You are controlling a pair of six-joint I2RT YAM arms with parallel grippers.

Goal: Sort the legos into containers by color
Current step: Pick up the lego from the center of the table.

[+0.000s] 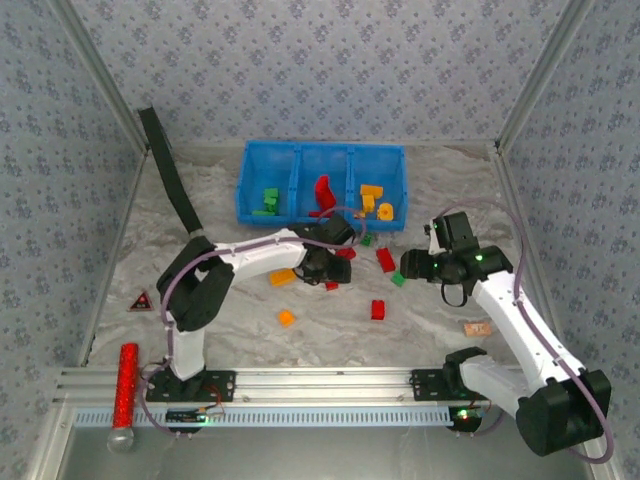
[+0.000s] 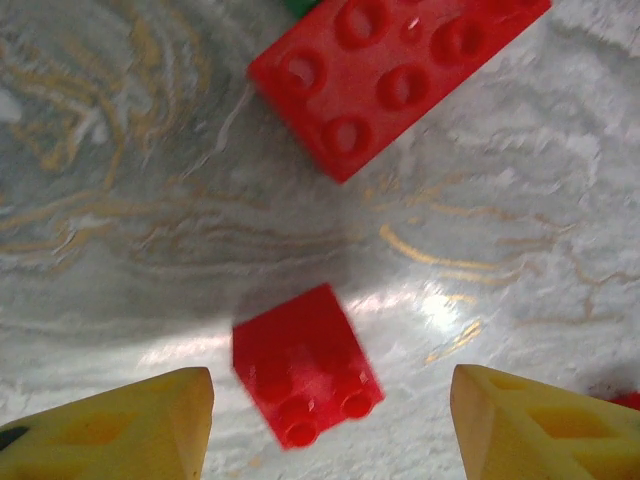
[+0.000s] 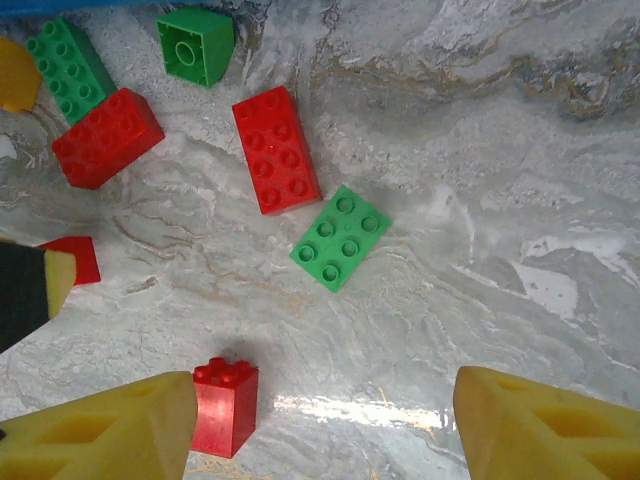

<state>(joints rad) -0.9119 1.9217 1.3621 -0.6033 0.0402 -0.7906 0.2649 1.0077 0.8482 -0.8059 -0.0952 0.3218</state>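
Marbled table point(image 1: 330, 340) bearing the blue three-compartment tray point(image 1: 243, 185) at its far side. The tray holds green bricks point(image 1: 268, 200) in the left compartment, a red piece point(image 1: 322, 192) in the middle and orange-yellow bricks point(image 1: 375, 200) in the right. The left gripper point(image 2: 330, 400), fingers spread and empty, straddles a small red brick point(image 2: 305, 370) lying on the table. The right gripper point(image 3: 320, 420), likewise spread and empty, hangs above a long red brick point(image 3: 276, 150) and a six-stud green brick point(image 3: 340, 237). A square red brick point(image 3: 225, 405) lies just beside one finger.
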